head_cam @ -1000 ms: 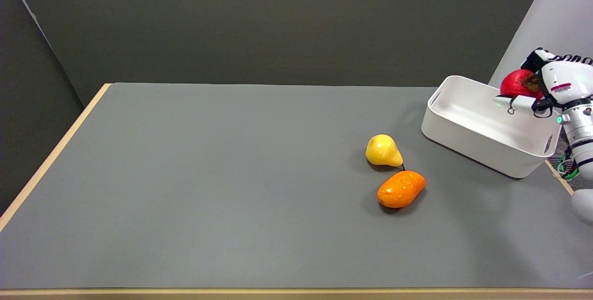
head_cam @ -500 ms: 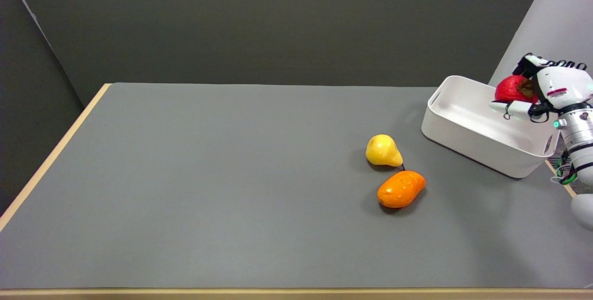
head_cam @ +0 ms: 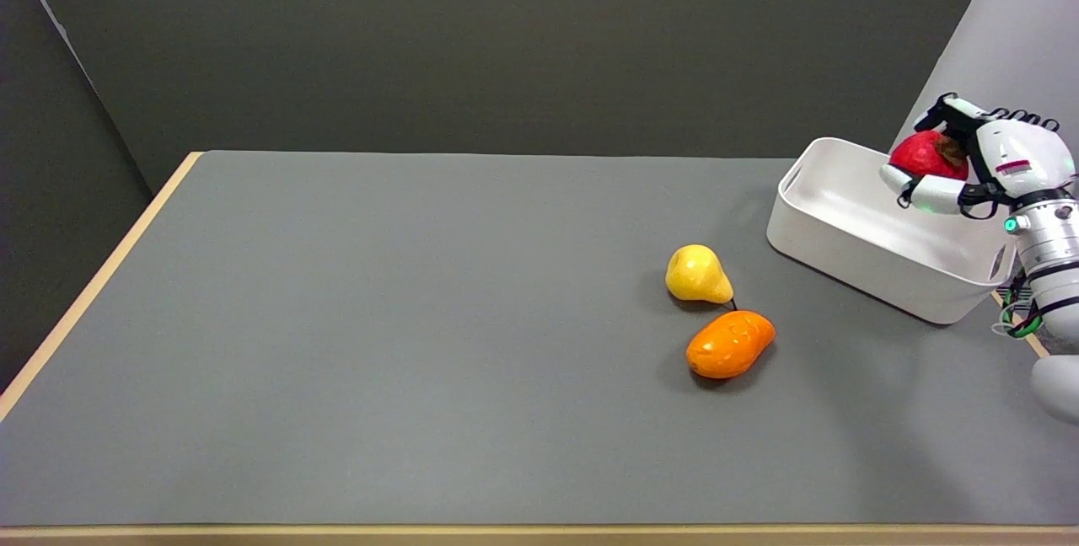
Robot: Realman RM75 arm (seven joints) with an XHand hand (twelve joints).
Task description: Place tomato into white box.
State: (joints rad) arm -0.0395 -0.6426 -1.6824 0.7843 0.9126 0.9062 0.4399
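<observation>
While gripped by the robot hand (head_cam: 969, 163), one tomato (head_cam: 926, 156) above one white box (head_cam: 877, 255); two fruits nearby.

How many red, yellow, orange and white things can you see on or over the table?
Red: 1, the tomato held by the right hand
Yellow: 1, the pear
Orange: 1, the orange fruit
White: 1, the white box
Total: 4

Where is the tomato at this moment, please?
In the head view the tomato is at the far right, held in the right hand in the air over the far end of the white box, not yet set inside.
</observation>
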